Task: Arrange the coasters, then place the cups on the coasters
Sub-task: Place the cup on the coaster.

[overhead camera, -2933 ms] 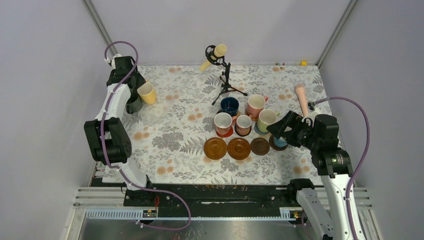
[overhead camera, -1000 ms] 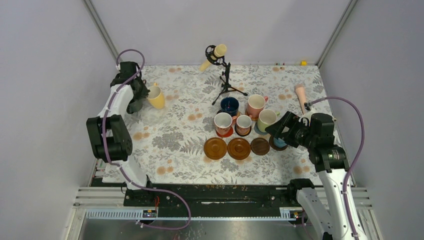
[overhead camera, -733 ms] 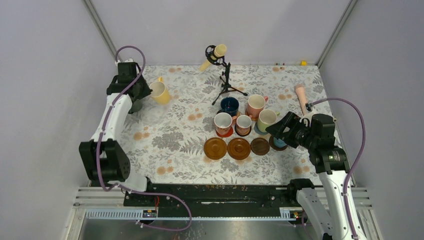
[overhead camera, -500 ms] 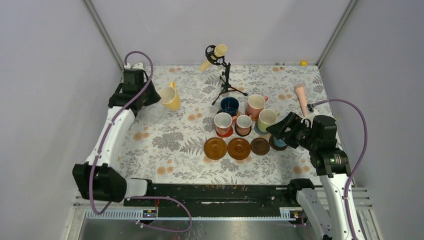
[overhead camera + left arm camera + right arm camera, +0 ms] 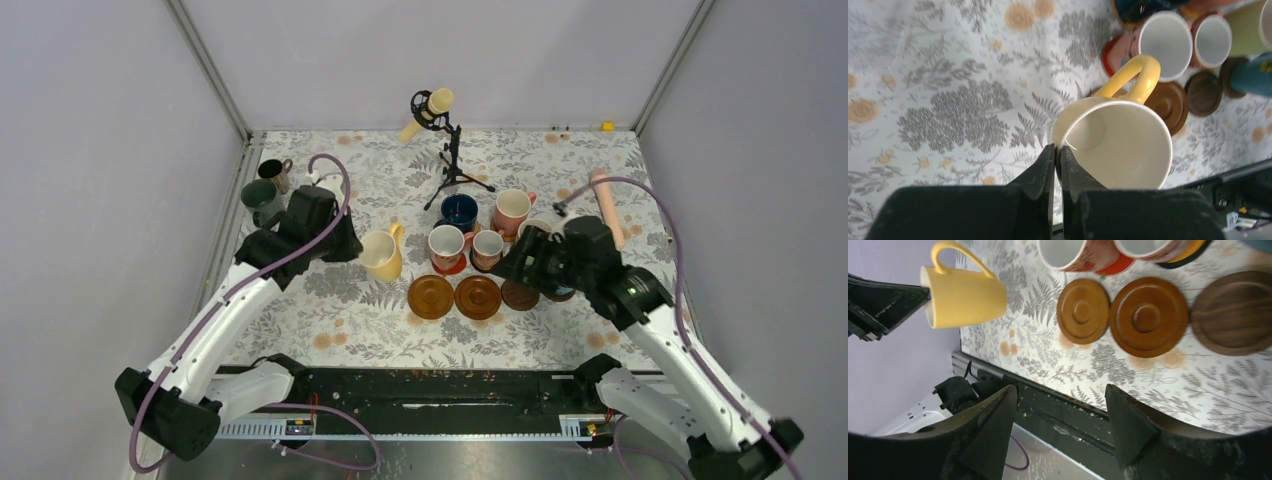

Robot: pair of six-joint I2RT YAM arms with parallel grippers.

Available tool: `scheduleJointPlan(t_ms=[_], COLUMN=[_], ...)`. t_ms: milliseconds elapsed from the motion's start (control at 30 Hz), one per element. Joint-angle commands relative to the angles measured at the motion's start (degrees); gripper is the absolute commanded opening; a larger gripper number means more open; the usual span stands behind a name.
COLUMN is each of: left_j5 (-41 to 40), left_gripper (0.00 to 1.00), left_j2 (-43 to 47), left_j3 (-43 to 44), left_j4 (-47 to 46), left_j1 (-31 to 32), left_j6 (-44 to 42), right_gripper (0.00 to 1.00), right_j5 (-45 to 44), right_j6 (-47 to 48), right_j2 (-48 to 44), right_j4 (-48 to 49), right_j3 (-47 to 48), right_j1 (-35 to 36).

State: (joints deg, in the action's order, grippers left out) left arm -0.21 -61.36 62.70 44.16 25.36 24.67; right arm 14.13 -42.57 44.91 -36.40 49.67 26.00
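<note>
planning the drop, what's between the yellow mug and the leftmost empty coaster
Only bare floral cloth between yellow ceramic mug and round brown wooden coaster, shown in right wrist view.

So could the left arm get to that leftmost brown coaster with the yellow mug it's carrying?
Probably yes. The left gripper pinches the yellow mug by its rim just beside the leftmost brown coaster, which lies bare, with nothing standing between them.

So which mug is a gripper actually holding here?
The yellow mug, its rim pinched in the left gripper; none of the others is gripped.
</note>
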Motion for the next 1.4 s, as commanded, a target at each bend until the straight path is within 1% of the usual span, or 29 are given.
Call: scheduleJointPlan(t_ms=[0, 67, 200, 400, 500, 600, 700, 833, 1033, 1167, 1233, 1267, 1367], left_j5=[-2.9, -3.8, -3.6, -1.7, -0.9, -0.4, -0.2, -0.1, -0.1, 2.3, 3.1, 3.7, 5.5], left_gripper=[0.00, 0.00, 0.00, 0.00, 0.00, 0.00, 0.00, 0.00, 0.00, 0.00, 0.00, 0.00, 0.00], left_j2=[5.2, 6.2, 7.5, 8.8, 9.4, 10.0, 10.3, 10.7, 10.4, 10.6, 10.9, 11.0, 11.5], left_j3=[-2.6, -3.5, -4.9, -7.0, -7.5, -8.2, -8.7, -9.3, -9.7, -9.7, -9.7, -9.7, -9.6], left_j4=[-3.5, -3.4, -3.7, -5.3, -5.8, -6.3, -6.7, -7.2, -7.7, -8.2, -8.5, -8.6, -9.0], left_j1=[4.0, 5.5, 7.1, 7.8, 7.9, 8.0, 8.0, 8.1, 8.1, 8.0, 8.1, 8.1, 8.1], left_j6=[3.1, 3.1, 3.8, 4.4, 4.5, 4.8, 5.0, 5.3, 5.8, 6.6, 7.1, 7.3, 8.0], right_gripper=[0.71, 0.70, 0.67, 0.65, 0.64, 0.63, 0.61, 0.59, 0.53, 0.45, 0.38, 0.34, 0.16], right_j5=[-9.8, -12.5, -17.9, -20.9, -20.4, -18.7, -17.9, -17.3, -15.8, -16.8, -17.0, -17.3, -17.5], right_j6=[-7.8, -9.4, -10.8, -12.0, -11.7, -11.6, -11.2, -9.9, -9.3, -9.3, -9.2, -9.1, -8.4], right_j2=[7.9, 12.2, 21.9, 33.1, 37.3, 40.6, 42.6, 45.8, 49.3, 49.8, 49.8, 49.6, 49.4], right_j4=[9.3, 11.9, 12.4, 13.1, 12.3, 11.6, 11.0, 7.3, 5.9, 5.9, 5.9, 6.0, 6.6], right_j3=[4.5, 6.8, 15.1, 24.6, 28.1, 29.5, 30.5, 33.4, 35.0, 35.0, 35.1, 35.0, 34.6], right_j1=[10.3, 14.4, 22.1, 28.0, 29.3, 29.9, 30.5, 31.1, 31.8, 31.9, 31.9, 31.8, 31.9])
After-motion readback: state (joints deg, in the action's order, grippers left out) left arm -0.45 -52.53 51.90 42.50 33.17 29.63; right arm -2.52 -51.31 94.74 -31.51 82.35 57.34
